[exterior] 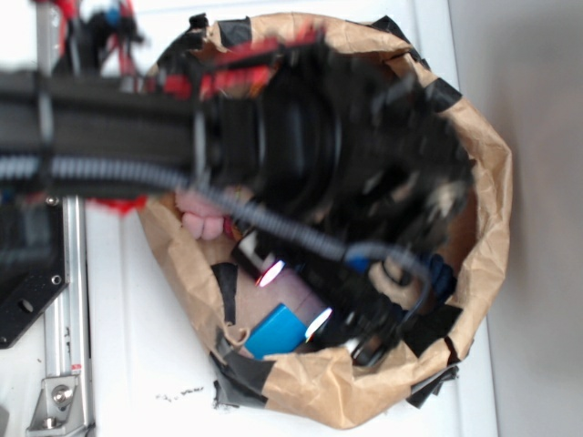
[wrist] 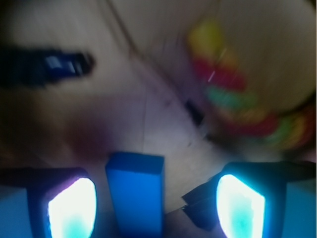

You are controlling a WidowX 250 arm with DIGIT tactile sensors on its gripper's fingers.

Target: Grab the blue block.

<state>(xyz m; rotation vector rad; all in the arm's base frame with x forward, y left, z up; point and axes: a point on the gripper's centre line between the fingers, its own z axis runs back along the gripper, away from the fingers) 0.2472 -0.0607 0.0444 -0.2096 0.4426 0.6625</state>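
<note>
The blue block lies on the brown paper floor of the bag, between my two glowing fingertips but nearer the left one, with a wide gap to the right one. My gripper is open and touches nothing. In the exterior view the blue block rests near the bag's lower front wall, with the gripper just above it and the black arm hiding most of the bag's inside.
The brown paper bag with black tape patches surrounds the gripper. A pink plush lies at its left side. A yellow, red and green toy and a dark navy rope lie further in.
</note>
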